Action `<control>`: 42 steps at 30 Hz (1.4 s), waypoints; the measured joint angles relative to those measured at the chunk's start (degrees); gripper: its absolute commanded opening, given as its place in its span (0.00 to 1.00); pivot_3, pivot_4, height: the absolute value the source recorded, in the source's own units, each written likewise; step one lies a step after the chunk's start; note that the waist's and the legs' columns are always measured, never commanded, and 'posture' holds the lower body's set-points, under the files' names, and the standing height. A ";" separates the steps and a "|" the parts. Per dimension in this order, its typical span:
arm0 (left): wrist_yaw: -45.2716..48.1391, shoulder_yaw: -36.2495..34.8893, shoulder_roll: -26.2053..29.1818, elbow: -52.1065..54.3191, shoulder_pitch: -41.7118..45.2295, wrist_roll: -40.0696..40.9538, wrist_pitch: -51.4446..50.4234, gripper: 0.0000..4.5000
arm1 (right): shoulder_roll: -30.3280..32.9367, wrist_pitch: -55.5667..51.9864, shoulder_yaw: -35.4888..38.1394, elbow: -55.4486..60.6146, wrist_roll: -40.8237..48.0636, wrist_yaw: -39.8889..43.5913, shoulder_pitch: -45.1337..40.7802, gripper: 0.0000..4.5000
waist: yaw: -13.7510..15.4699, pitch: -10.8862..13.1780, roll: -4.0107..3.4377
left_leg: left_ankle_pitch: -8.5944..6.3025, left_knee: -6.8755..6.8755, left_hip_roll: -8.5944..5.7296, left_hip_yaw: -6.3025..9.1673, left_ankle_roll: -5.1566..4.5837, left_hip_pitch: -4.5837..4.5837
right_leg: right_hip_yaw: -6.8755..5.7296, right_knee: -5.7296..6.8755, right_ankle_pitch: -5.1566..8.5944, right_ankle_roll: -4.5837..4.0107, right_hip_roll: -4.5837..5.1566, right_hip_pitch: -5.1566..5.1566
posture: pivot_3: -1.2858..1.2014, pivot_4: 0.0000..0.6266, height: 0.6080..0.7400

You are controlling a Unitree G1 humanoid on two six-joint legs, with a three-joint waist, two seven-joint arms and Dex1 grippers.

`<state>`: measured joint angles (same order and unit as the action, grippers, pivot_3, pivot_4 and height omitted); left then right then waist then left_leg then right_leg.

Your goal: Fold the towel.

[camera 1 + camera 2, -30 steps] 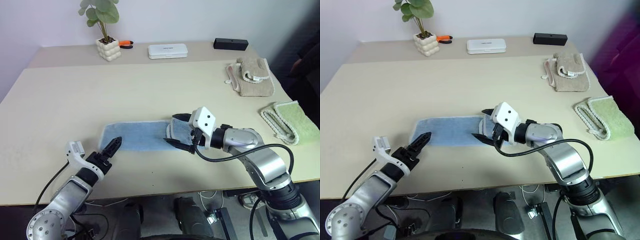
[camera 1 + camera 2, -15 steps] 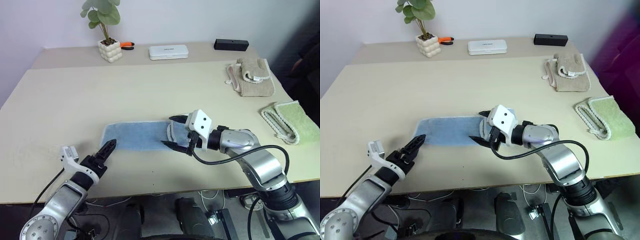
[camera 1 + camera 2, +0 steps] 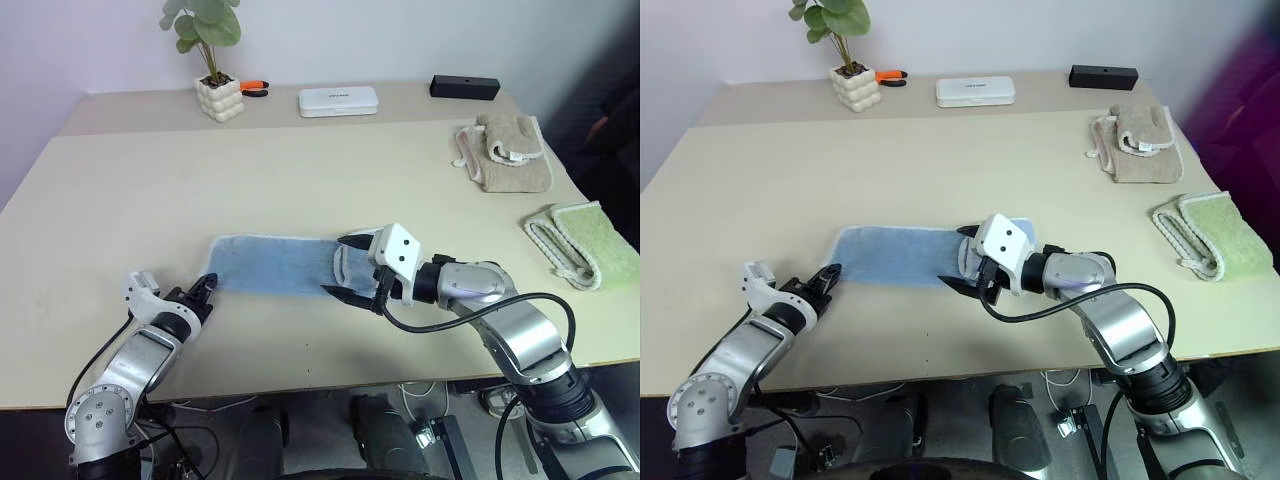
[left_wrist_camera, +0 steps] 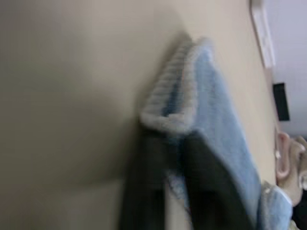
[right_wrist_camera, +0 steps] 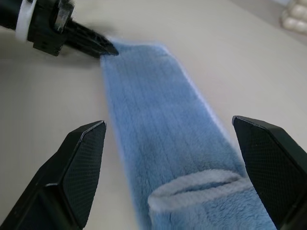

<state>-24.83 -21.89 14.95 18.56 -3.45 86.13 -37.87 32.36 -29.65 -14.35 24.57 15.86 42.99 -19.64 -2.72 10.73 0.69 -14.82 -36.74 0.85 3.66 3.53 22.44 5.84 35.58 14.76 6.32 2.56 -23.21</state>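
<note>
Towel (image 3: 275, 267), light blue terry cloth with white stitched edging, lies as a long narrow strip on the beige table (image 3: 300, 180), its right end folded back into a small loop. Head views: my left gripper (image 3: 205, 287) has its two black fingers closed on the towel's left corner; my right gripper (image 3: 355, 268) stands with its jaws wide apart around the folded right end, gripping nothing. A beige cloth with pinkish trim (image 3: 505, 152) and a light green cloth with white edging (image 3: 580, 243) lie well apart at the table's right side. Left wrist view: ribbed white edging (image 4: 175, 98), soft pile, pinched corner. Right wrist view: striped pile runs lengthwise between my textured black fingertips (image 5: 81, 165).
</note>
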 measured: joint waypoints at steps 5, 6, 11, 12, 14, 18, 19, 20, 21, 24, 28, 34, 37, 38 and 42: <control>3.69 -1.88 3.40 -0.64 -0.26 -3.30 1.28 0.01 | 0.01 -0.06 0.01 0.09 0.01 -0.40 0.34 0.96 | 0.08 0.17 0.30 | 0.03 0.33 0.04 0.04 0.03 -0.01 | 0.00 0.00 0.00 0.00 -0.09 -0.21 | 0.52 0.24 0.96; 5.97 -2.56 6.22 -0.79 -0.18 -4.57 1.25 0.01 | 0.01 -0.13 0.03 0.09 0.02 -0.50 0.56 0.96 | 0.15 0.23 0.47 | 0.08 0.44 0.04 0.07 0.11 0.00 | -0.01 0.00 0.01 -0.01 -0.10 -0.25 | 0.52 0.24 0.96; 18.07 -6.29 17.93 -0.38 3.84 -8.99 1.05 0.01 | 0.18 -0.39 0.24 0.10 0.02 -0.71 1.03 0.96 | 0.39 0.31 0.63 | 0.14 0.61 -0.02 -0.02 0.23 0.14 | -0.03 -0.33 0.02 0.00 0.07 -0.28 | 0.52 0.24 0.96; 20.42 -6.00 19.28 -0.30 4.70 -9.87 0.83 0.01 | 0.19 -0.39 0.27 0.10 0.00 -0.84 1.05 0.96 | 0.38 0.31 0.63 | 0.14 0.61 -0.03 -0.04 0.23 0.20 | -0.03 -0.41 0.02 0.00 0.09 -0.28 | 0.52 0.24 0.96; 24.18 -4.47 21.18 0.11 6.80 -11.55 0.07 0.01 | 0.27 -0.38 0.41 0.08 -0.04 -1.05 1.18 0.96 | 0.44 0.33 0.67 | 0.14 0.60 -0.04 -0.04 0.22 0.29 | -0.03 -0.45 0.02 0.01 0.11 -0.32 | 0.52 0.24 0.96; 31.99 4.52 23.32 5.23 13.91 -14.87 -3.05 0.01 | 0.48 -0.16 1.02 -0.39 -1.02 -1.54 1.68 0.96 | 0.85 0.35 0.70 | 0.14 0.58 -0.05 0.00 0.23 0.41 | -0.08 -0.43 0.01 0.02 0.10 -0.39 | 0.52 0.24 0.96; 34.00 7.64 23.30 7.20 15.88 -15.72 -3.83 0.01 | 0.53 0.14 1.31 -1.10 -1.44 -1.79 1.90 0.96 | 0.78 0.34 0.70 | 0.14 0.58 -0.05 -0.02 0.23 0.40 | -0.08 -0.43 0.01 0.03 0.10 -0.39 | 0.52 0.24 0.96; 35.93 10.44 23.30 8.42 17.45 -16.86 -4.43 0.01 | 0.74 0.40 1.63 -1.70 -2.04 -2.07 2.42 0.96 | 0.69 0.34 0.70 | 0.14 0.59 -0.05 -0.02 0.23 0.39 | -0.08 -0.43 0.00 0.04 0.10 -0.38 | 0.52 0.24 0.96; 38.42 13.95 23.33 9.65 19.05 -18.65 -4.92 0.01 | 1.26 0.87 1.84 -2.78 -2.76 -2.35 3.17 0.96 | 0.62 0.34 0.70 | 0.14 0.60 -0.04 -0.01 0.23 0.39 | -0.08 -0.42 0.00 0.05 0.09 -0.39 | 0.52 0.24 0.96; 43.64 22.77 22.60 10.65 21.66 -25.09 -5.60 0.01 | 2.18 2.08 3.11 -5.82 -4.41 -3.15 5.02 0.96 | 0.15 0.36 0.67 | 0.14 0.62 -0.03 -0.01 0.21 0.36 | -0.07 -0.34 0.01 0.09 0.04 -0.44 | 0.52 0.24 0.96; 47.79 30.70 19.01 9.23 24.30 -31.90 -5.61 0.01 | 3.71 3.68 6.00 -8.61 -6.51 -4.60 6.23 0.96 | 0.24 0.37 0.67 | 0.15 0.59 0.01 0.03 0.20 0.34 | -0.07 -0.16 -0.01 0.17 -0.03 -0.47 | 0.52 0.24 0.96; 53.29 36.00 18.28 7.10 24.48 -39.87 -5.58 0.01 | 5.24 4.83 10.87 -10.39 -7.79 -5.75 8.46 0.96 | 0.18 0.37 0.67 | 0.15 0.56 0.00 0.02 0.19 0.31 | -0.06 -0.13 -0.03 0.20 -0.02 -0.44 | 0.52 0.24 0.96; 55.28 37.03 17.92 6.66 23.83 -42.47 -5.55 0.13 | 5.24 4.86 11.10 -10.32 -7.84 -5.74 8.80 0.96 | 0.20 0.37 0.67 | 0.15 0.54 0.00 0.02 0.19 0.30 | -0.06 -0.10 -0.02 0.21 -0.02 -0.44 | 0.52 0.24 0.96; 55.68 36.96 17.77 6.48 23.62 -43.06 -5.55 0.18 | 5.24 4.86 11.24 -10.29 -7.86 -5.75 8.92 0.96 | 0.24 0.37 0.67 | 0.15 0.53 0.01 0.02 0.19 0.31 | -0.06 -0.10 -0.04 0.25 -0.02 -0.43 | 0.52 0.24 0.96; 57.18 34.68 18.12 6.55 21.94 -42.82 -6.68 0.59 | 5.25 4.63 11.41 -9.59 -7.74 -5.50 9.12 0.91 | 0.17 0.37 0.67 | 0.15 0.50 0.01 0.02 0.19 0.29 | -0.06 -0.04 -0.07 0.29 -0.01 -0.43 | 0.52 0.24 0.96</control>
<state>32.34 12.79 33.07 25.11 18.49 43.30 -44.56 37.60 -25.02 -2.93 14.98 8.12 37.49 -10.52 -2.56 11.10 1.35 -14.66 -36.23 0.85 3.68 3.72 22.73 5.78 35.54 14.69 6.61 2.55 -23.64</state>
